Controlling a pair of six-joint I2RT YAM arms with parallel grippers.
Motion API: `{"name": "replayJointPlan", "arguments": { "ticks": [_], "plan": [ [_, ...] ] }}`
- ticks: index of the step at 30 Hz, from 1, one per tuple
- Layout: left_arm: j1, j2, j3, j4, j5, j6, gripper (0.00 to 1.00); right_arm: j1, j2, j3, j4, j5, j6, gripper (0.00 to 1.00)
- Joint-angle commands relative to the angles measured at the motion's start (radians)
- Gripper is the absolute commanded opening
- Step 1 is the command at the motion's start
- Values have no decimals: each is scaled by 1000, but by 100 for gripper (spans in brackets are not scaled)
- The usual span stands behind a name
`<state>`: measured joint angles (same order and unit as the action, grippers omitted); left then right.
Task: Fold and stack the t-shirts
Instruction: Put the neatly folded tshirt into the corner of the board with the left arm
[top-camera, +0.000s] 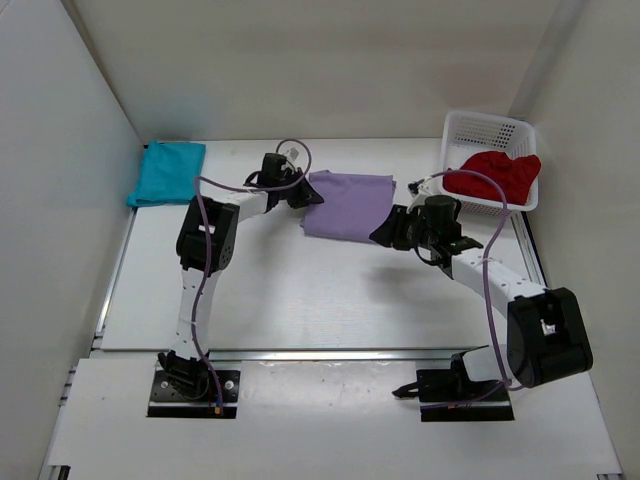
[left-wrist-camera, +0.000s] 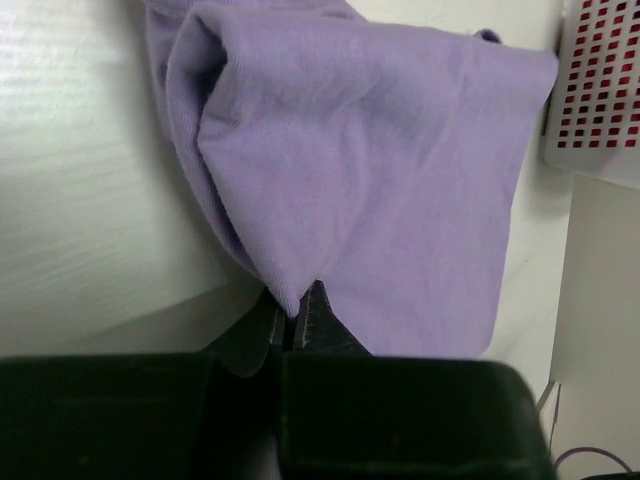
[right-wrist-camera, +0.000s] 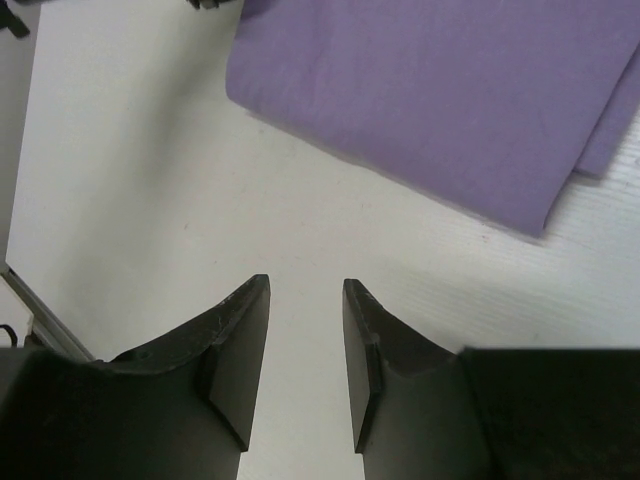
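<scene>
Left hand (left-wrist-camera: 295, 325) is clenched on the pale lavender cloth t-shirt (left-wrist-camera: 370, 180): black fingertips pressed together, with the cloth's left edge drawn to a point between them. From that pinch the fabric fans out in soft folds away from the hand, and a rolled fold runs along its left side.

Lavender shirt lies on the white tabletop (top-camera: 300, 290), in the middle of the far half and close to the far edge. It's folded down to a rough rectangle. In the right wrist view there's a second layer stepping out at its right corner.

Right hand (right-wrist-camera: 305, 285) is released, jaws parted with nothing between them. It sits over bare tabletop just off the shirt's near right corner, not touching the cloth.

Teal cloth t-shirt (top-camera: 167, 172) lies folded flat in the far left corner of the tabletop, well apart from the lavender one.

Deep red cloth t-shirt (top-camera: 495, 172) is bunched in the white plastic lattice basket (top-camera: 480, 128) at the far right corner. It lies toward the basket's near side. The basket stands near the lavender shirt's right edge, apart from it.
</scene>
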<state>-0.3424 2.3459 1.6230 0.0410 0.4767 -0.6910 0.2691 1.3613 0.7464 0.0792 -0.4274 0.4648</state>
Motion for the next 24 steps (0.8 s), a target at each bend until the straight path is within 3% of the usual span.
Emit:
{"name": "replayJointPlan", "arguments": {
  "ticks": [1,7,10,12,17,19,21,22,23,24],
  "plan": [
    [14,-25,116,-41,0,-38,0,-1,-65,-39,60,-24,12,33],
    [135,-19,538,-274,-4,4,0,-13,-116,-99,59,-37,26,34],
    [244,-40,609,-328,-10,7,0,-19,-133,-125,70,-59,31,34],
    [340,-80,568,-308,-4,-7,0,-22,-145,-142,68,-63,28,34],
    [569,-247,290,-201,-88,-39,2,-15,-145,-185,99,-94,38,34],
    [653,-287,113,-121,-104,-102,21,2,-145,-194,105,-93,46,34],
    [709,-324,-52,-19,-93,-171,69,16,-145,-205,111,-108,43,35],
    [736,-356,-155,21,-105,-214,79,27,-140,-206,116,-105,43,34],
    [761,-385,-245,75,-110,-266,98,28,-145,-211,110,-108,46,35],
    [772,-408,-288,97,-113,-280,99,33,-145,-209,119,-109,46,36]
  ]
}}
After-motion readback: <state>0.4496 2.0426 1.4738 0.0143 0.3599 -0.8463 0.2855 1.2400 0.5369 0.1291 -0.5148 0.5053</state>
